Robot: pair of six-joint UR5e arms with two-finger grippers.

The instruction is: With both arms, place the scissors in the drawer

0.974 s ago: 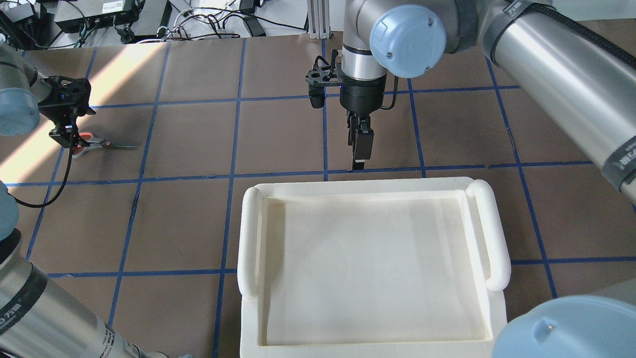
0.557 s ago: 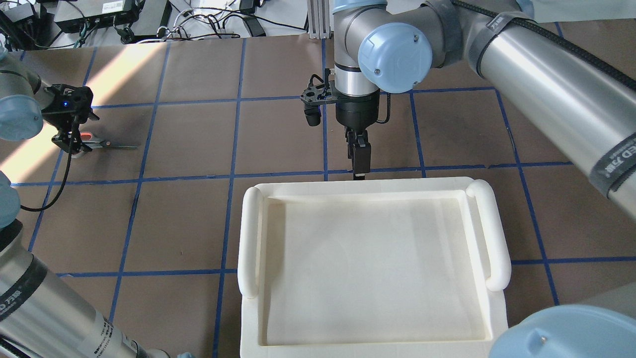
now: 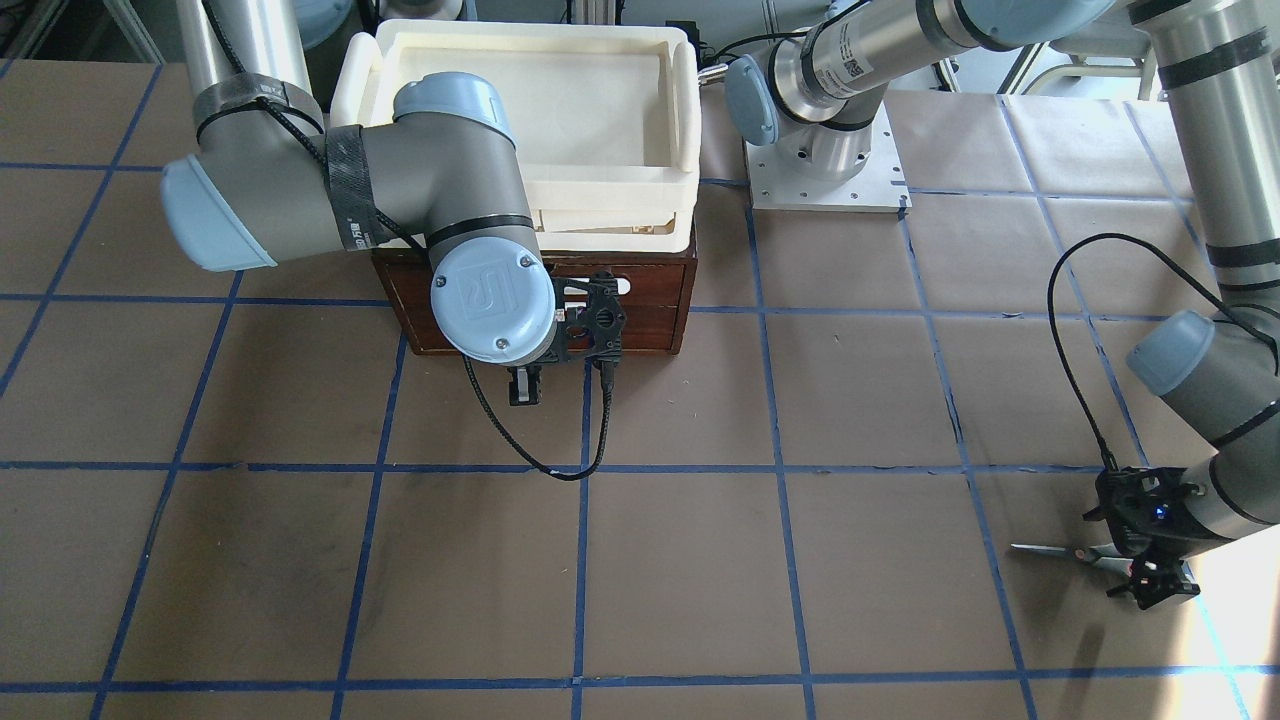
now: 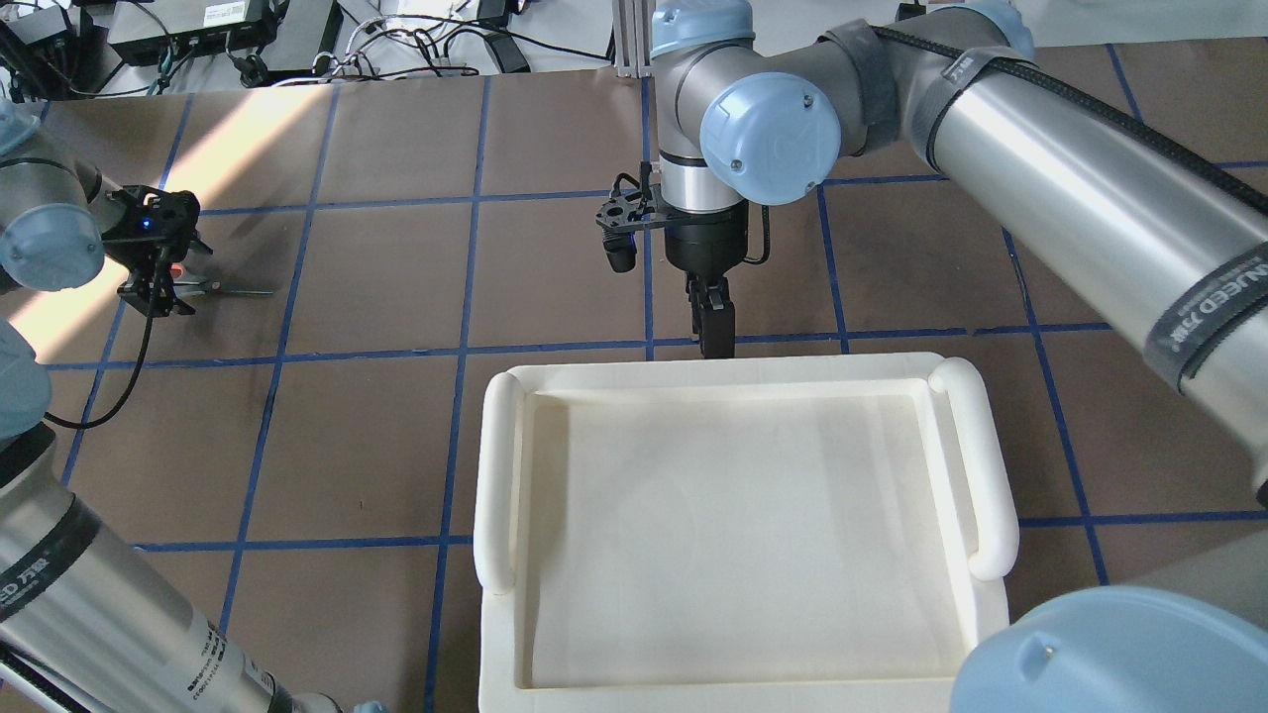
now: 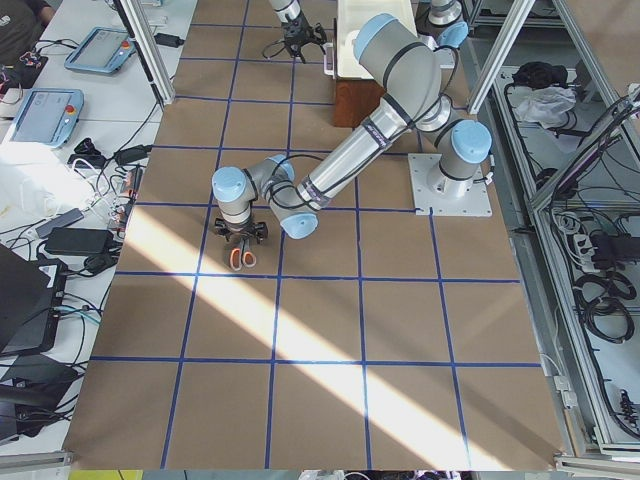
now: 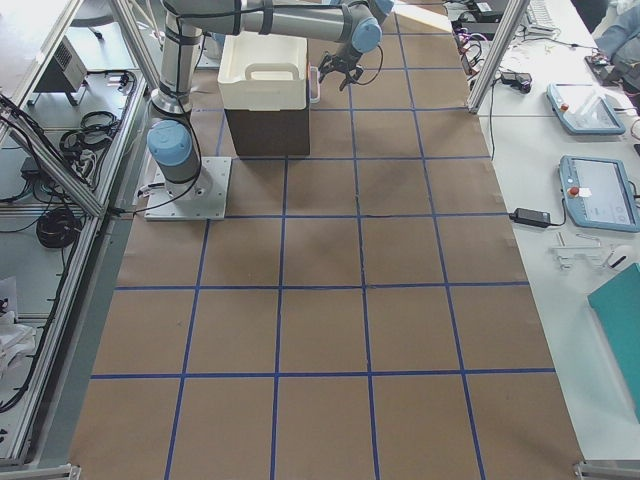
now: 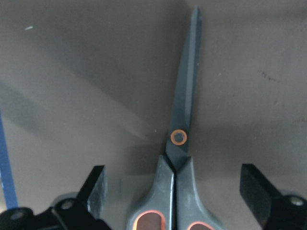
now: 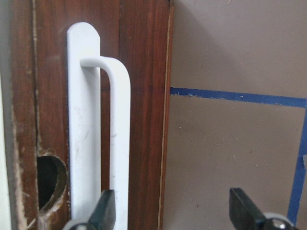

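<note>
Nearest me in the overhead view, the cream tray (image 4: pixel 500 465) sits on the wooden box, whose drawer (image 8: pixel 144 96) looks shut. Just past the tray's far edge, my right end effector (image 8: pixel 175 211) hangs released at the drawer front, one finger (image 8: pixel 106 211) just beside the white bar handle (image 8: pixel 120 134). Farther out on the left, the scissors (image 7: pixel 184 110) lie flat on the worktop (image 4: pixel 376 426), blades together, well apart from the drawer. My left end effector (image 7: pixel 175 194) is released and straddles their grips.
</note>
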